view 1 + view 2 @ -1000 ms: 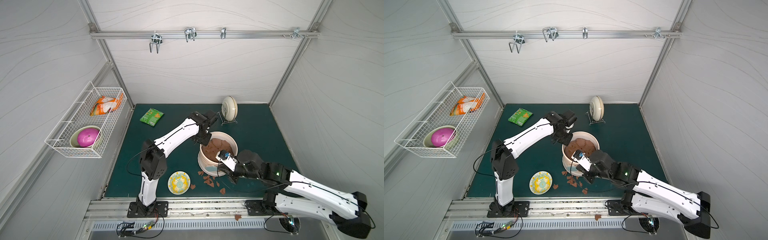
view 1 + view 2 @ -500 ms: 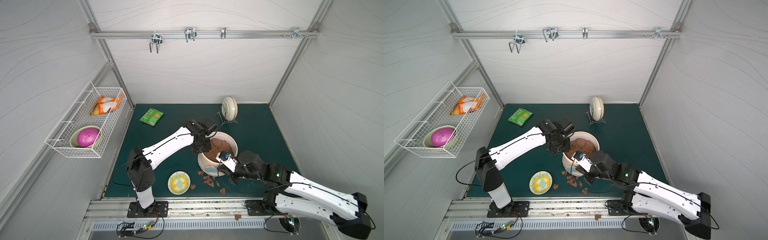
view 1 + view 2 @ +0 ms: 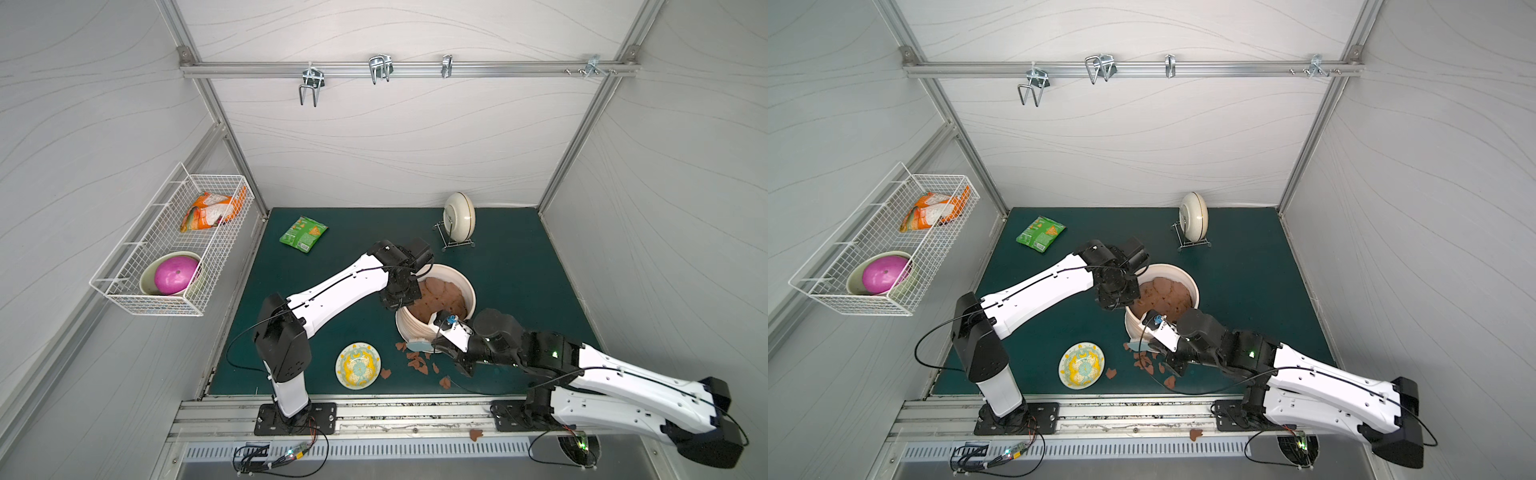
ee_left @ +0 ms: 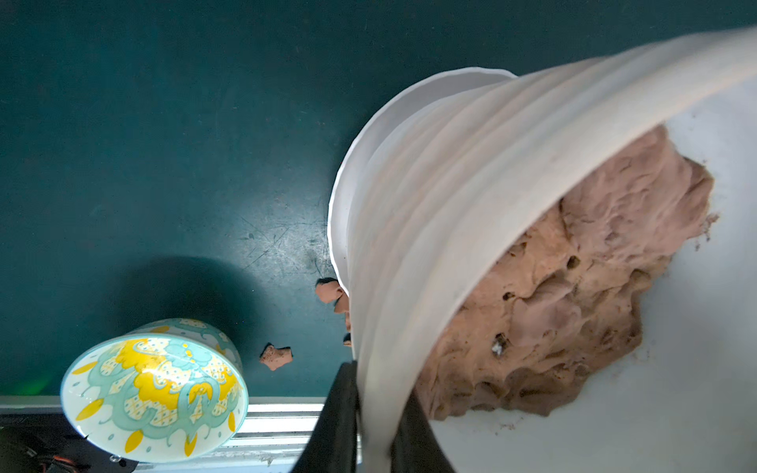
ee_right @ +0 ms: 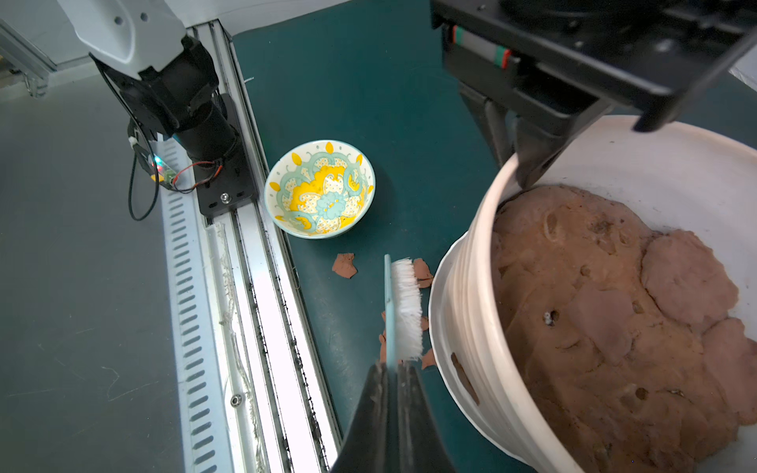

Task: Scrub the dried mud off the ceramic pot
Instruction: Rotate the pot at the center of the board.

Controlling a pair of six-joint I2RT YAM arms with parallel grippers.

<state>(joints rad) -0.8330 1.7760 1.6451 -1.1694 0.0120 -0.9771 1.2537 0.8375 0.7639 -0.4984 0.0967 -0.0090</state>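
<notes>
Right gripper (image 5: 392,365) clamped tight on brush (image 5: 403,307) handle. Bristles turned toward ceramic pot (image 5: 458,295), just beside its ribbed wall; brush long axis laid along wall. Dried mud (image 5: 465,379) piece noted on saucer under pot, nearer gripper than bristle tip. Left gripper (image 4: 379,385) closed over pot rim, further round from mud piece; right arm judged nearer. Fallen flakes (image 5: 344,265) scattered on mat beside pot base.

Pot (image 3: 410,330) stood on mat (image 3: 519,257). Mud bits (image 3: 417,365) lay before it. Bowl (image 3: 358,365) sat left of bits. Another bowl (image 3: 459,222) stood on rack (image 3: 453,246) behind pot.
</notes>
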